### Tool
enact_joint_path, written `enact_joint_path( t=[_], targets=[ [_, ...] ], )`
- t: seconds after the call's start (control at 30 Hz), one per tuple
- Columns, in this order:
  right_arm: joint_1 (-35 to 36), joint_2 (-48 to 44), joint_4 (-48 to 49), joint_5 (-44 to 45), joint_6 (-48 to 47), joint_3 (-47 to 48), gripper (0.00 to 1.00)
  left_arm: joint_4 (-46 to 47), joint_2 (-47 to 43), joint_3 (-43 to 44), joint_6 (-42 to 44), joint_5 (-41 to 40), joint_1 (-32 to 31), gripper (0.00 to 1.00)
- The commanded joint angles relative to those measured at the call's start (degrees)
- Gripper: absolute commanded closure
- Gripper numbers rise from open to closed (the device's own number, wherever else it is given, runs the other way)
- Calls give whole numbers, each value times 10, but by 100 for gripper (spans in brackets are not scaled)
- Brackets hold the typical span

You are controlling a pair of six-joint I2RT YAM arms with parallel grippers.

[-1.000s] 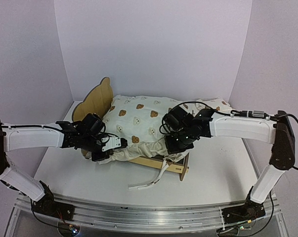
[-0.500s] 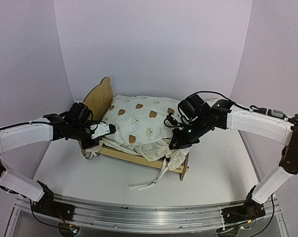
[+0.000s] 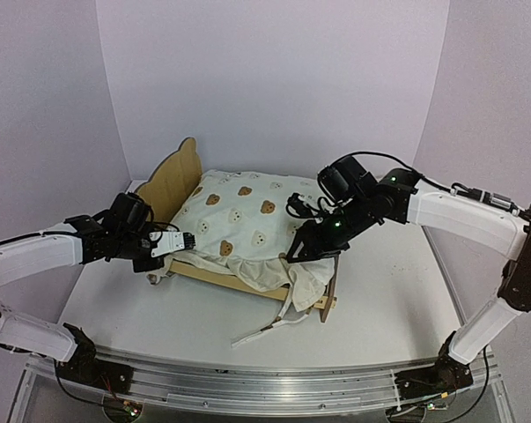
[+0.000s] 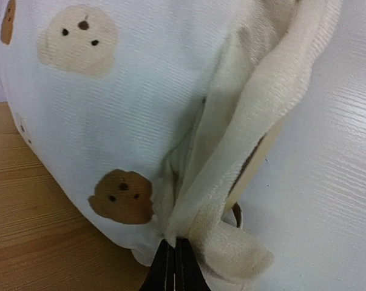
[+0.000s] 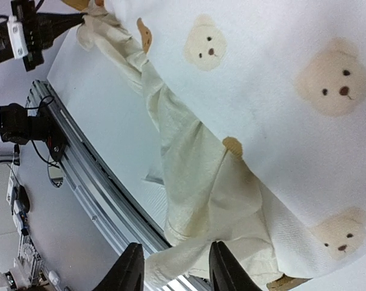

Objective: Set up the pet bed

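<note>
Pressed together, my left jaws pinch a fold of the cream ruffle at the near head-end corner of the pet bed. In the left wrist view only the dark tips show, tight against each other with the fabric bunched right above them. My right jaws are spread. In the right wrist view both fingers stand apart, and the crumpled ruffle lies just beyond them. I cannot tell whether they touch the cloth. From above, they hang over the near foot-end corner.

The bed sits in the middle of the white surface, between my two arms, with its bear-ear headboard at the far left. Inside the plywood frame lies the mattress cushion, bear print up. It is plump at the head end, and its ruffle spills over the near rail and the foot end. Two pale ties trail from that foot corner onto the surface in front of the frame.
</note>
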Motion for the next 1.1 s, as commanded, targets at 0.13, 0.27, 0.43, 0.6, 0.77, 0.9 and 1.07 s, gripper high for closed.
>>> enact_joint_path(
  t=[0.13, 0.27, 0.43, 0.6, 0.77, 0.9, 1.07],
  targets=[
    [0, -114, -55, 173, 110, -91, 57, -94, -45, 38, 43, 152, 1, 54],
    [0, -156, -66, 213, 158, -137, 56, -132, -44, 118, 5, 286, -24, 35],
    [-5, -195, -67, 256, 184, -182, 56, -70, 26, 176, -65, 298, -138, 24],
    [-5, -212, -67, 246, 186, -209, 56, 5, 159, 238, -77, 260, -235, 17],
    [-6, -235, -66, 245, 191, -231, 56, 56, 272, 291, -62, 233, -283, 16],
    [-6, -252, -62, 243, 201, -253, 56, 115, 313, 296, -36, 226, -289, 12],
    [-6, -257, -56, 234, 204, -265, 57, 140, 344, 312, -35, 195, -289, 28]
  ],
)
